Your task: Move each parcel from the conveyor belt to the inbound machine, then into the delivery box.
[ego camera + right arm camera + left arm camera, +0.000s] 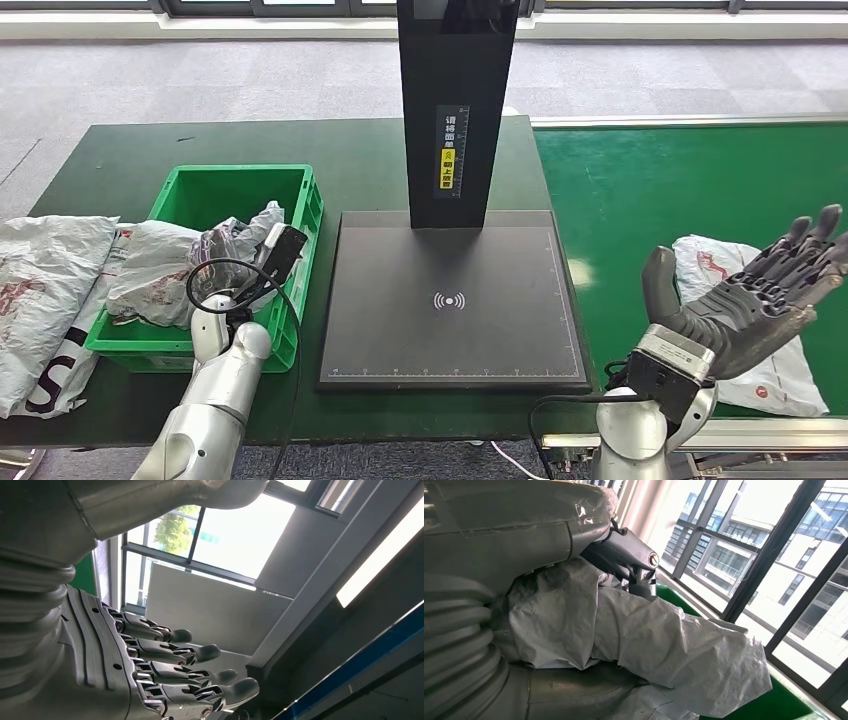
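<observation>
1. Head view: right hand (745, 305) raised, empty, fingers spread, over white plastic parcel bag (775, 375) lying on green conveyor belt (650, 190). Left hand (262, 262) in green plastic crate (300, 200).
2. Left wrist view: left hand grasps crumpled grey plastic parcel (649, 645).
3. Right wrist view: right hand's fingers (200, 652) extended, holding nothing.

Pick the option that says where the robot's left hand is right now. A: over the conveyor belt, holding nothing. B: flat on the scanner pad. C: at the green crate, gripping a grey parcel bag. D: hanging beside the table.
C: the left hand clutches the crumpled grey parcel bag at the green crate.
</observation>
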Action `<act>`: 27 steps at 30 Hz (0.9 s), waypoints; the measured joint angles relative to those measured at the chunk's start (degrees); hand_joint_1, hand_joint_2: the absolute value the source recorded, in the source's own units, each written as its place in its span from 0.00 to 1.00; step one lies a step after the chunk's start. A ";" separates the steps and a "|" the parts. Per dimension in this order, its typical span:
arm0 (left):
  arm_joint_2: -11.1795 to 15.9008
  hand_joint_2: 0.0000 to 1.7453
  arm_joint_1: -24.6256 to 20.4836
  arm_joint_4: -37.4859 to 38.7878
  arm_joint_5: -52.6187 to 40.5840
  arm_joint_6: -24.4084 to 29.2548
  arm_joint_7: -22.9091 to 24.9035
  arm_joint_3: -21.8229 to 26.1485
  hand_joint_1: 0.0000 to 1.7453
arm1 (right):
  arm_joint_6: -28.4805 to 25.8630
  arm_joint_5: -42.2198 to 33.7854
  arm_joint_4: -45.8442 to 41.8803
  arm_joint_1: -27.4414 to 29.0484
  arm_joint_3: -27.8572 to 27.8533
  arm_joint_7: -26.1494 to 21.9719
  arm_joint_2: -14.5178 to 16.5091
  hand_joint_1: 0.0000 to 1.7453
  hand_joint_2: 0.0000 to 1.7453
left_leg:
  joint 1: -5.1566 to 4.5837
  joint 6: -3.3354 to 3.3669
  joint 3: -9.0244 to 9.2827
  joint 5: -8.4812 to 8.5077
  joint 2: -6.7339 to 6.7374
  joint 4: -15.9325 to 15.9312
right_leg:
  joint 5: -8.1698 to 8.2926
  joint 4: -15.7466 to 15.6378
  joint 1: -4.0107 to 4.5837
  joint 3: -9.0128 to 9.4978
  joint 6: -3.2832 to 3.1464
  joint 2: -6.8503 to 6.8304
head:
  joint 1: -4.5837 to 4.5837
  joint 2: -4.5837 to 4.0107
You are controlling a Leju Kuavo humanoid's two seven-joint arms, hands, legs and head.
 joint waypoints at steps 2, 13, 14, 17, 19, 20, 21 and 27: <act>-0.01 1.00 -0.04 0.06 -0.19 0.00 0.00 0.01 1.00 | 0.00 -0.01 0.00 0.00 0.00 0.01 0.00 0.00 1.00 | 0.00 0.00 0.01 0.00 0.00 0.00 | 0.00 0.00 0.00 0.01 0.00 0.00 | 0.00 0.00; -0.37 1.00 0.38 -1.40 -0.22 0.00 -1.46 1.64 0.00 | 0.01 -0.24 0.00 0.01 0.00 0.01 0.00 0.00 1.00 | 0.00 -0.01 0.01 0.01 0.03 0.00 | 0.01 0.00 0.01 -0.02 -0.01 0.03 | 0.00 0.00; -0.43 1.00 0.50 -1.77 -0.22 0.00 -1.81 1.88 0.00 | 0.00 -0.24 0.00 0.01 0.00 0.01 0.00 0.00 1.00 | 0.00 -0.01 0.00 0.00 0.03 0.00 | 0.01 0.00 0.01 -0.02 -0.01 0.04 | 0.00 0.00; -0.84 1.00 0.93 -3.35 0.44 0.00 -3.82 2.82 0.00 | 0.00 -0.24 0.00 0.00 -0.03 0.01 0.00 0.00 1.00 | 0.00 0.00 -0.03 0.00 0.02 0.00 | 0.00 0.00 0.01 -0.04 0.00 0.04 | 0.00 0.00; -1.45 1.00 1.33 -5.01 1.70 0.00 -6.47 3.82 0.00 | 0.00 -0.20 0.02 0.00 -0.08 0.01 0.00 0.00 1.00 | 0.00 0.00 -0.06 -0.01 0.02 0.00 | 0.00 -0.01 0.01 -0.06 0.00 0.04 | 0.00 0.00; -1.87 1.00 1.56 -6.14 2.56 0.01 -8.41 4.46 0.00 | 0.00 -0.14 0.03 0.00 -0.10 0.01 0.00 0.00 1.00 | 0.00 0.01 -0.09 -0.02 0.02 0.00 | 0.00 -0.01 0.00 -0.08 0.00 0.03 | 0.00 0.00; -2.38 1.00 1.75 -7.39 3.57 0.01 -10.59 5.22 0.00 | 0.00 -0.06 0.05 0.00 -0.11 0.01 0.00 0.00 1.00 | 0.00 0.01 -0.11 -0.02 0.01 0.00 | 0.00 -0.01 0.00 -0.10 0.00 0.03 | 0.00 0.00; -4.26 1.00 2.47 -13.31 8.75 0.02 -17.31 8.34 0.00 | 0.00 0.20 0.14 -0.01 -0.13 0.01 0.00 0.00 1.00 | 0.00 0.01 -0.14 -0.04 0.01 0.00 | 0.00 -0.02 0.00 -0.13 0.01 0.03 | 0.00 0.00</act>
